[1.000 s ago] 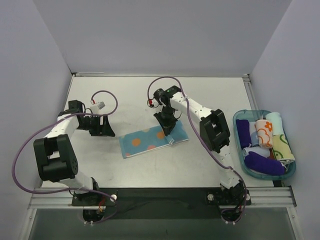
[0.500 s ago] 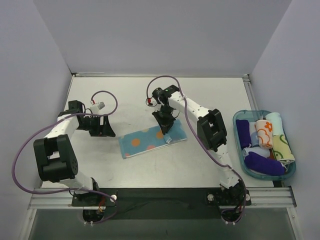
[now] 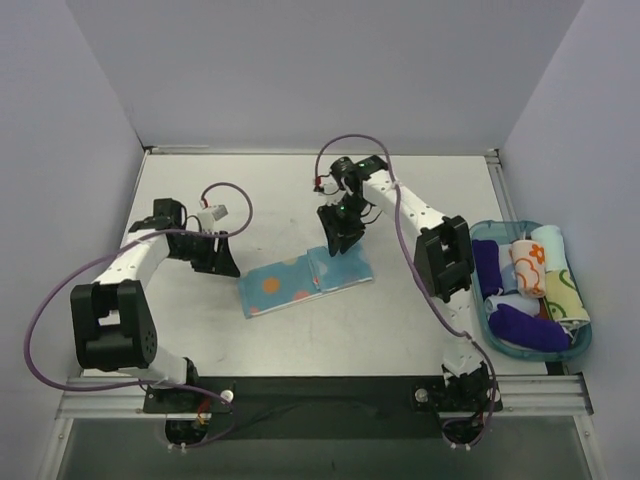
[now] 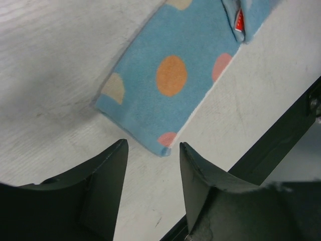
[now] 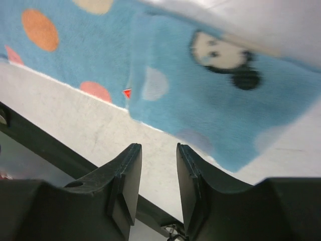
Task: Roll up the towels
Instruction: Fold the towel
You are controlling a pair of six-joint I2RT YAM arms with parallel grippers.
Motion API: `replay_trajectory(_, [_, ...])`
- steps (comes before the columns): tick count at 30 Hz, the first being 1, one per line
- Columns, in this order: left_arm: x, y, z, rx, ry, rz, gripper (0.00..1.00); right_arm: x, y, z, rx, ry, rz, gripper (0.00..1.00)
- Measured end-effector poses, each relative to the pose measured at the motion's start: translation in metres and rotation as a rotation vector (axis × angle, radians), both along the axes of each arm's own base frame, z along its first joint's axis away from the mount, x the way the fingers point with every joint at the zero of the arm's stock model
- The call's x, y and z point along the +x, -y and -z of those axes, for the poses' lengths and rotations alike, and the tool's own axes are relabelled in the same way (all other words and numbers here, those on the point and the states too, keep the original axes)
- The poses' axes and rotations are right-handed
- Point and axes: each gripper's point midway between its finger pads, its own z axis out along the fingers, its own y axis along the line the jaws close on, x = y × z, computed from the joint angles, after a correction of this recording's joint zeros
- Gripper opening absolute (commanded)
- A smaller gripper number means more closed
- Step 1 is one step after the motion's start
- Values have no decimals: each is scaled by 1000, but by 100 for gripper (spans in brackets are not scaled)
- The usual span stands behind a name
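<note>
Top external: lilac walls (image 3: 300,70) enclose white table (image 3: 270,190) bearing blue towel (image 3: 290,282).

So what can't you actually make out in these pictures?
Top view: the right gripper hides part of the blue towel.
Top view: the rolled cloths in the tray overlap and look small, so no sure count.
Right wrist view: the towel's black-and-white print is blurred.
Left wrist view: the towel runs off the top edge.

Your left gripper (image 4: 153,146) hangs with fingers parted, gripping nothing, just short of the blue dotted towel's (image 4: 173,100) near corner.
</note>
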Motion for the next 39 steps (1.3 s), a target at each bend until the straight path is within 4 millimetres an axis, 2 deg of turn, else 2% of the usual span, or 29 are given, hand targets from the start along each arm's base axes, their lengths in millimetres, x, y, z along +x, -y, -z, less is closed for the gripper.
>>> replay_trajectory(3, [-5, 17, -2, 0, 1, 50, 49, 34, 26, -10, 32, 41, 91, 33])
replay_trajectory(6, [-8, 26, 0, -3, -19, 70, 48, 57, 54, -7, 12, 73, 146, 34])
replay_trajectory(9, [-11, 33, 9, 7, -48, 88, 45, 64, 63, 5, -25, 86, 142, 34])
replay_trajectory(10, [-12, 35, 13, 12, -64, 97, 41, 65, 62, 10, -34, 87, 131, 33])
replay_trajectory(13, [-14, 40, 31, 32, -130, 114, 39, 59, 56, 32, -58, 67, 98, 29])
replay_trajectory(17, [-1, 36, 51, 70, -187, 109, 38, 27, 62, 67, -106, -25, 74, 24])
replay_trajectory(19, [15, 35, 57, 84, -191, 106, 38, 6, 64, 69, -94, -80, 89, 23])
replay_trajectory(21, [41, 36, 59, 98, -173, 107, 36, -17, 67, 67, -86, -108, 99, 25])
replay_trajectory(24, [100, 47, 59, 105, -110, 120, 38, -56, 65, 60, -60, -172, 81, 34])
replay_trajectory(26, [141, 60, 58, 104, -41, 140, 43, -81, 52, 49, -15, -201, 35, 39])
replay_trajectory(27, [157, 69, 56, 101, -12, 152, 49, -92, 42, 39, 20, -201, 4, 40])
replay_trajectory(28, [169, 77, 53, 99, 19, 165, 52, -98, 33, 29, 54, -192, -20, 40])
replay_trajectory(30, [181, 90, 44, 87, 50, 177, 57, -102, 21, 8, 121, -154, -51, 40])
replay_trajectory(32, [181, 99, 28, 67, 67, 177, 60, -94, 24, -8, 155, -109, -34, 40])
replay_trajectory(34, [175, 95, 11, 50, 72, 154, 59, -74, 36, -15, 168, -68, 13, 39])
replay_trajectory(36, [153, 79, 0, 48, 48, 115, 60, -50, 53, -12, 160, -34, 72, 38])
replay_trajectory(39, [115, 49, -20, 75, 27, 41, 55, -31, 73, 7, 114, -36, 122, 38])
